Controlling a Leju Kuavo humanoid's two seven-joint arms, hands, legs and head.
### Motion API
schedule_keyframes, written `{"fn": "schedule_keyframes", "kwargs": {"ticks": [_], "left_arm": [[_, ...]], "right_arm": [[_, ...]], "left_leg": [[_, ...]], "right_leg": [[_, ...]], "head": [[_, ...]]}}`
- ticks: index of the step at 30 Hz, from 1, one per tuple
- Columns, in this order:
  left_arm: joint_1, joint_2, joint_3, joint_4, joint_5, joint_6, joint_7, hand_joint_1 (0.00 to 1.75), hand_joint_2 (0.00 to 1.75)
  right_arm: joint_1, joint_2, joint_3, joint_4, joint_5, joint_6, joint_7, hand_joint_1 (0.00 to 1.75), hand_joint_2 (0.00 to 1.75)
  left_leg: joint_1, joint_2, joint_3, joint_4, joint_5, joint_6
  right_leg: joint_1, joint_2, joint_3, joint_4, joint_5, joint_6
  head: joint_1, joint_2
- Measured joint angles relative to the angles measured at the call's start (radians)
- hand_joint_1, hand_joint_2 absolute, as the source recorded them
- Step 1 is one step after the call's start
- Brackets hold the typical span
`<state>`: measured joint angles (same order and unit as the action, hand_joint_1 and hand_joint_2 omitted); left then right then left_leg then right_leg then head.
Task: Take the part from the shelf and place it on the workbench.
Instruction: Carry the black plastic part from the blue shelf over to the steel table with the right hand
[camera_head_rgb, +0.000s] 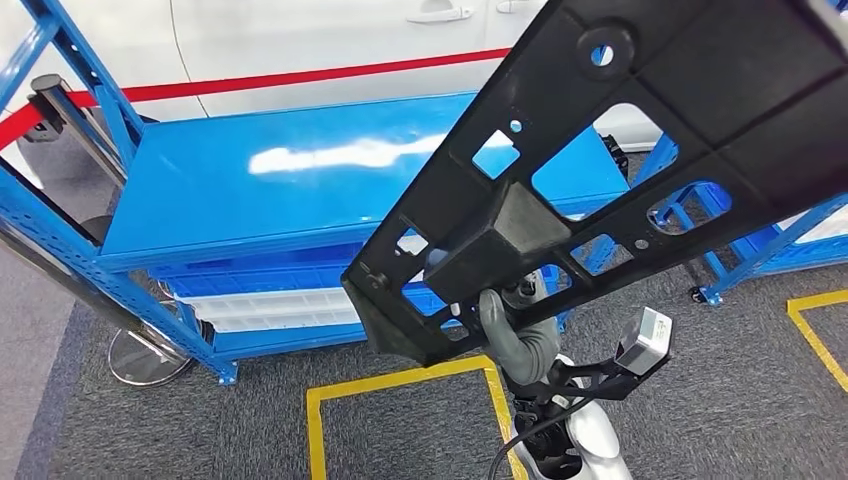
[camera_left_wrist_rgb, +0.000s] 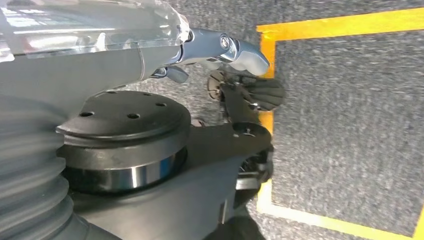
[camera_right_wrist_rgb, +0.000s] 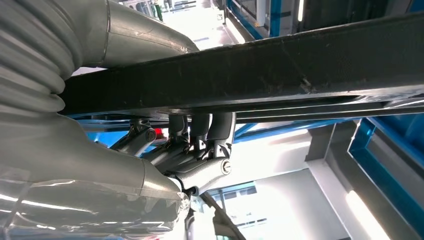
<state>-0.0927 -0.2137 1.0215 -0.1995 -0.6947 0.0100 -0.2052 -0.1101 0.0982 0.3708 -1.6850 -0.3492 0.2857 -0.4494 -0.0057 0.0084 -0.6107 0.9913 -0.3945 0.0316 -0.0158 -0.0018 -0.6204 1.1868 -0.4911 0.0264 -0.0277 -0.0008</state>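
Observation:
The part (camera_head_rgb: 640, 150) is a large flat black plastic panel with several cut-outs and a boxy block on the side facing my head. It hangs tilted in the air, high and close in the head view. My right hand (camera_head_rgb: 515, 335) grips it from below near its lower end. In the right wrist view the panel (camera_right_wrist_rgb: 280, 75) runs across as a dark bar, with my right hand (camera_right_wrist_rgb: 192, 155) under it and dark fingers (camera_right_wrist_rgb: 220, 127) pressed up against it. My left hand (camera_left_wrist_rgb: 245, 75) hangs over the grey carpet with nothing in it, its thumb apart from the fingers.
A blue metal rack (camera_head_rgb: 300, 180) with a bare glossy top stands ahead, with white bins (camera_head_rgb: 270, 305) on its lower level. A second blue rack (camera_head_rgb: 760, 250) is at the right. Yellow tape (camera_head_rgb: 400, 385) marks a square on the carpet. A post base (camera_head_rgb: 150, 355) stands at the left.

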Motion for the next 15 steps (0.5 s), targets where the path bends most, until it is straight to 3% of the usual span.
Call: {"fn": "schedule_keyframes", "kwargs": {"ticks": [2,4,6,7,9,11,12,13,15], "left_arm": [[0.0,0.0,0.0,0.0,0.0,-0.001,-0.001,0.0,1.75],[0.0,-0.001,0.001,0.0,0.0,-0.002,-0.001,0.0,1.75],[0.0,-0.001,0.001,0.0,-0.004,-0.003,0.001,0.0,1.75],[0.001,-0.001,0.001,0.0,-0.007,-0.004,0.003,0.0,1.75],[0.001,-0.001,0.001,0.0,-0.016,-0.007,0.009,0.0,1.75],[0.001,-0.001,0.001,0.0,-0.025,-0.01,0.018,0.0,1.75],[0.002,-0.001,0.001,0.0,-0.028,-0.011,0.021,0.0,1.75],[0.002,-0.001,0.001,0.0,-0.03,-0.012,0.023,0.0,1.75],[0.001,0.0,0.001,0.0,-0.032,-0.013,0.025,0.0,1.75]], "right_arm": [[0.0,0.0,0.0,0.003,0.001,0.0,0.0,1.75,1.75],[0.0,0.0,-0.003,0.004,0.003,-0.003,0.003,1.75,1.75],[0.001,0.0,-0.008,0.006,0.01,-0.016,0.013,1.75,1.75],[0.004,0.001,-0.011,0.007,0.016,-0.026,0.019,1.75,1.75],[0.018,0.001,-0.019,0.005,0.027,-0.046,0.028,1.75,1.75],[0.045,0.002,-0.03,0.002,0.035,-0.06,0.031,1.75,1.75],[0.06,0.002,-0.035,0.001,0.037,-0.064,0.032,1.75,1.75],[0.072,0.002,-0.038,0.001,0.039,-0.067,0.032,1.75,1.75],[0.089,0.002,-0.044,-0.002,0.042,-0.07,0.032,1.75,1.75]], "left_leg": [[-0.002,-0.001,-0.021,0.015,0.012,-0.009],[-0.001,-0.002,-0.027,0.019,0.025,-0.02],[0.001,-0.003,-0.033,0.02,0.029,-0.033],[0.003,-0.004,-0.042,0.036,0.008,-0.039],[0.006,-0.005,-0.074,0.124,-0.082,-0.048],[0.009,-0.005,-0.107,0.256,-0.168,-0.052],[0.009,-0.005,-0.108,0.299,-0.179,-0.053],[0.01,-0.005,-0.091,0.31,-0.169,-0.053],[0.009,-0.005,-0.001,0.225,-0.12,-0.048]], "right_leg": [[0.005,0.001,0.092,-0.126,-0.01,-0.011],[0.012,0.002,0.115,-0.169,-0.022,-0.026],[0.01,0.001,0.104,-0.173,-0.005,-0.041],[0.009,-0.001,0.095,-0.176,0.007,-0.049],[0.006,-0.004,0.069,-0.178,0.031,-0.058],[0.007,-0.004,0.034,-0.177,0.056,-0.06],[0.008,-0.005,0.016,-0.175,0.068,-0.059],[0.008,-0.005,-0.001,-0.174,0.08,-0.057],[0.008,-0.005,-0.03,-0.169,0.101,-0.053]], "head": [[-0.001,0.0],[0.003,0.0],[0.006,0.0],[0.005,0.0],[0.004,0.0],[0.004,0.0],[0.003,0.0],[0.003,0.0],[0.003,0.0]]}}
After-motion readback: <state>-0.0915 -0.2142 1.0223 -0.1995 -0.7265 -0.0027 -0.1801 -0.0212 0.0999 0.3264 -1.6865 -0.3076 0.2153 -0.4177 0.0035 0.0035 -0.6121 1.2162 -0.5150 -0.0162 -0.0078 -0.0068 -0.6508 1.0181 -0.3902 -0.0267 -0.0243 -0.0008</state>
